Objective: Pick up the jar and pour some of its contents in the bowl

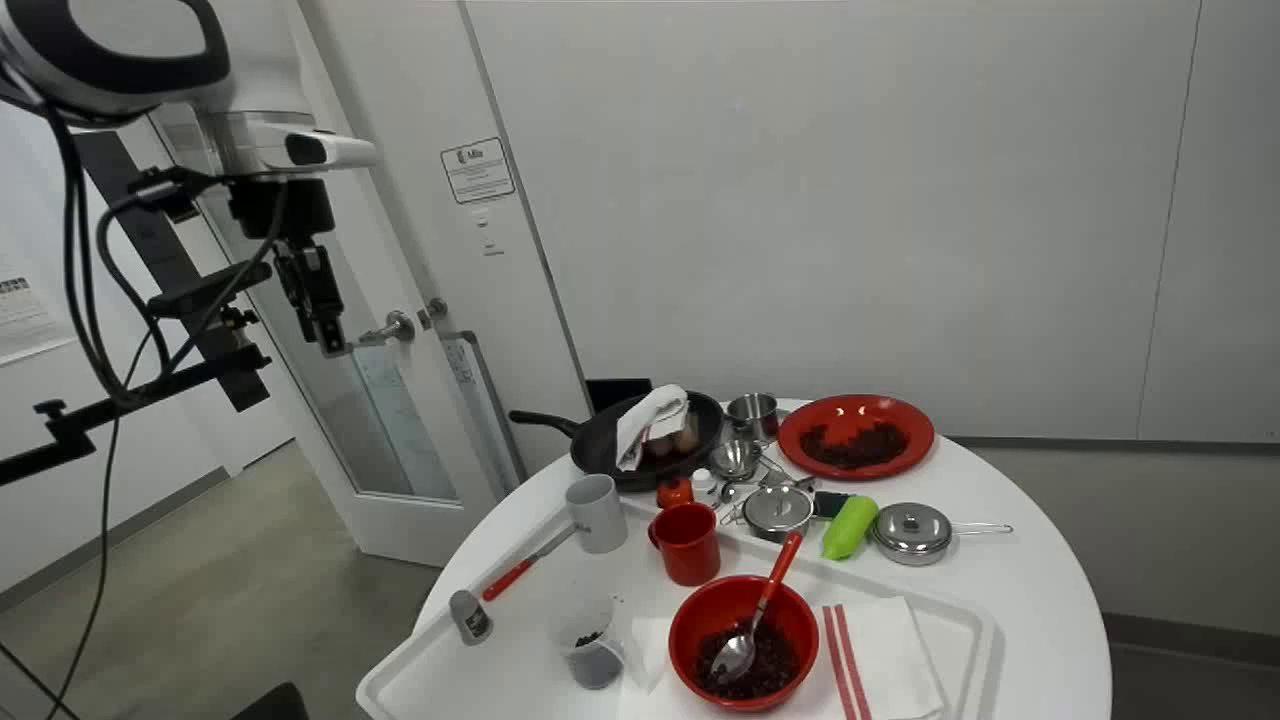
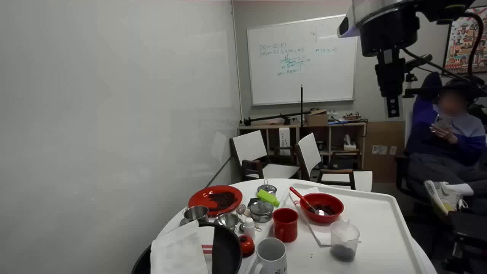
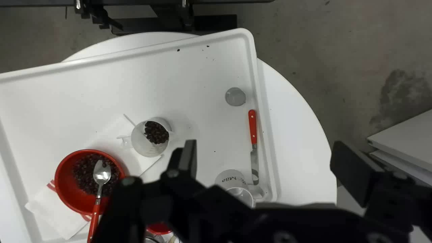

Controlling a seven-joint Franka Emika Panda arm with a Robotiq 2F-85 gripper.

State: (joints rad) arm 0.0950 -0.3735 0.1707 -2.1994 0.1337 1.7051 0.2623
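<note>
On the white tray [image 2: 380, 228], the jar [image 2: 344, 242] stands mouth up, axis vertical, jaws spread.

White arm [image 1: 258, 72], black claw [image 1: 333, 342]

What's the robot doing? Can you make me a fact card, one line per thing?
End effector: open, up in the air, holding nothing
Jar: clear, standing upright, dark bits inside
Bowl: red, beside the jar, dark bits inside too
Spoon: leaning in the bowl, scoop end down
Pouring: not happening right now
Also there: red mug, grey mug
</note>
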